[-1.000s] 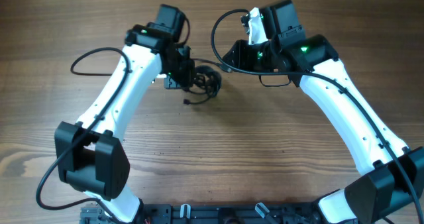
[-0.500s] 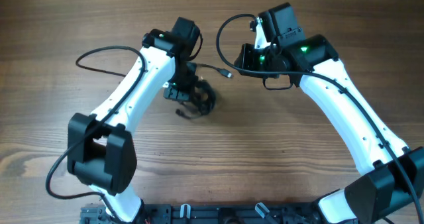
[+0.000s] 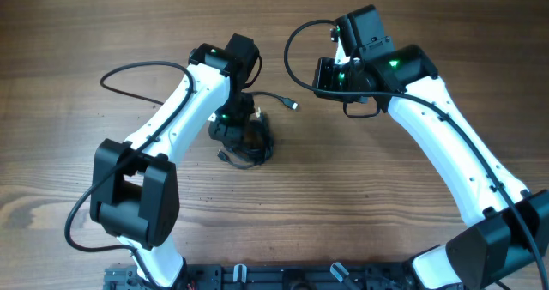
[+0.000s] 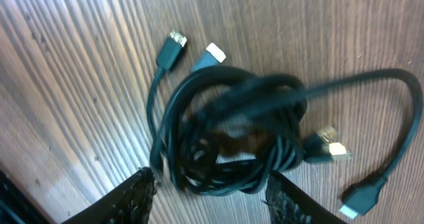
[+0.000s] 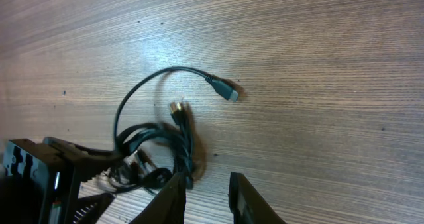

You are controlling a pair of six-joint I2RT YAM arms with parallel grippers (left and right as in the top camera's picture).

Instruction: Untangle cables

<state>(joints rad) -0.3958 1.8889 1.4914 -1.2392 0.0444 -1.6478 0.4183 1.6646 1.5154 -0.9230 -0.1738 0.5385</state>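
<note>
Cables (image 4: pixel 232 138) in knotted coil on wooden table (image 4: pixel 66 65), under left gripper (image 4: pixel 209 187).

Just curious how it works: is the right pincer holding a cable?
No, the right pincer is empty; the cables lie apart from it.

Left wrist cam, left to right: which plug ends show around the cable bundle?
Silver-tipped black plug → white-tipped plug → gold-tipped plug → white-tipped black plug at the bottom right.
</note>
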